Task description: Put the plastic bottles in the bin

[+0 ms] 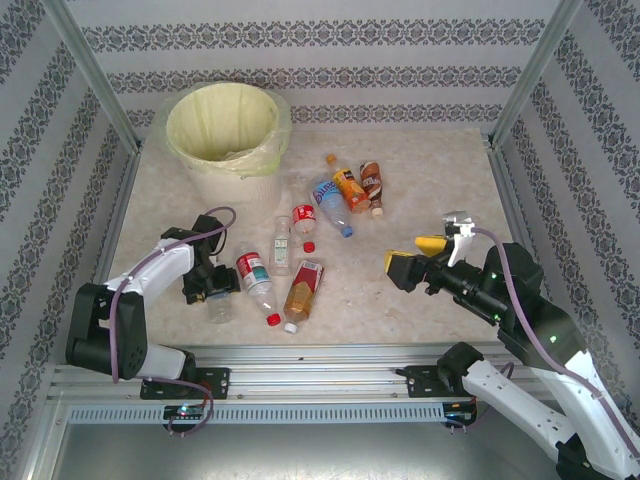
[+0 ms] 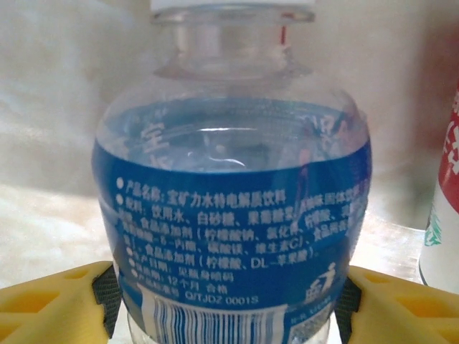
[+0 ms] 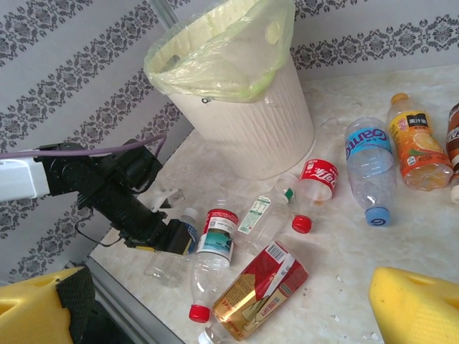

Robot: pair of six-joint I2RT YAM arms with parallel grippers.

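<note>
**Claw clamps blue-labelled bottle, bin at the back**

Left gripper [image 1: 213, 290], low at the near left of the marbled table [image 1: 440, 180], grasps a blue-labelled bottle [image 2: 229, 236]. Its black pads [image 2: 105, 301] press on either side of the label. The label carries white Chinese small print, a barcode and the code "Q/TJDZ 0001S", and the cap above it is white. The left arm rises from its base, folds at the elbow and reaches forward with the wrist tipped down to the tabletop.

At the near right, the right gripper [image 1: 415, 256] hangs above the table, pointing left. Its yellow fingers [image 3: 412, 304] are spread wide with nothing between them.

Just beside the left claw lies a red-capped bottle [image 1: 256, 280] with a red and teal label. Next to it is a brown tea bottle [image 1: 303, 290] in a red wrapper. Beyond them lie a small clear bottle [image 1: 281, 245] and a Coca-Cola bottle [image 3: 318, 175], red-labelled with white script.

Farther back, three more lie side by side: a blue Ganten bottle [image 3: 369, 168], an orange juice bottle [image 3: 416, 143] and a brown-labelled bottle [image 1: 372, 185].

The bin [image 3: 251, 129], white and ribbed, stands at the far left with a pale yellow-green bag over its rim. No bottle can be seen inside it.
</note>
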